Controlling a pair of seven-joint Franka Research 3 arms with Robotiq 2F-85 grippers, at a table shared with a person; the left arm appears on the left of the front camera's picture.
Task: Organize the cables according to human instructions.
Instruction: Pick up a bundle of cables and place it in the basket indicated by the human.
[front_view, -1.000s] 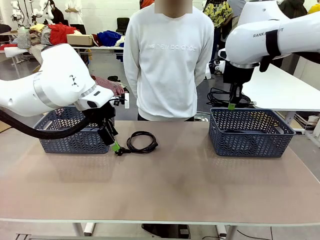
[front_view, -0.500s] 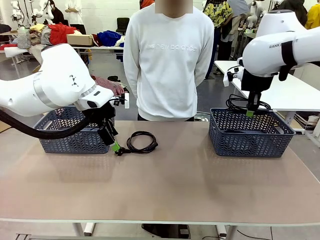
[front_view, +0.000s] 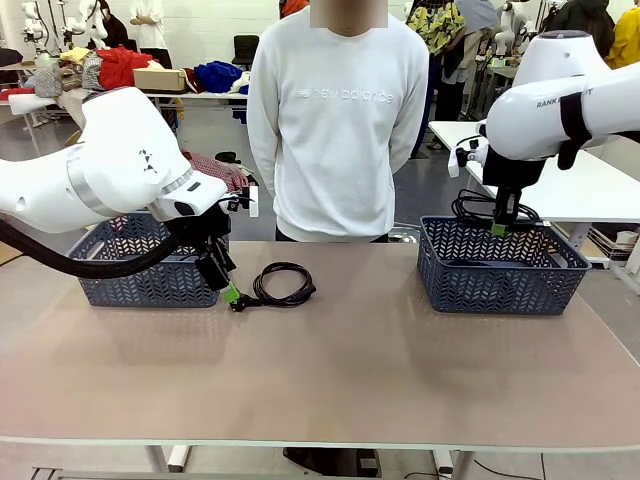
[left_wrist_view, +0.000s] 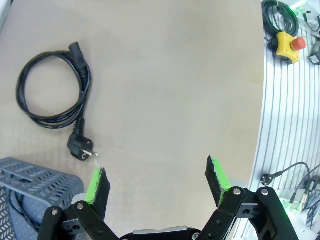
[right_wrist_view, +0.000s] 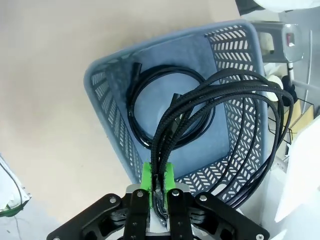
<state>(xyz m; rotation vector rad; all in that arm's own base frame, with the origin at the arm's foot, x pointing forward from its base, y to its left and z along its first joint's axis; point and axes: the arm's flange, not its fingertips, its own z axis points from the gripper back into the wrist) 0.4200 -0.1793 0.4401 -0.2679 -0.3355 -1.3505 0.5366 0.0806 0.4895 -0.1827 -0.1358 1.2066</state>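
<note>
The left gripper (front_view: 232, 294) hangs well above the table (front_view: 360, 370), jaws spread wide and holding nothing. Bare tabletop lies open ahead of its fingers, while the left basket (front_view: 140, 272) crowds one side, its rim just beside a green pad. The loose cable (front_view: 283, 283) lies just past the fingertips as a flat round black coil. Its plug (left_wrist_view: 80, 148) is closest to that pad; they do not touch. The right gripper (front_view: 497, 228) is clamped tight on the held cable (front_view: 495, 208), a bundle of braided black loops fanning out from its pads. It hangs in open air over the right basket (front_view: 500, 272), near the far rim. Beneath it, the stored cable (right_wrist_view: 150, 100) lies coiled flat on the basket floor.
</note>
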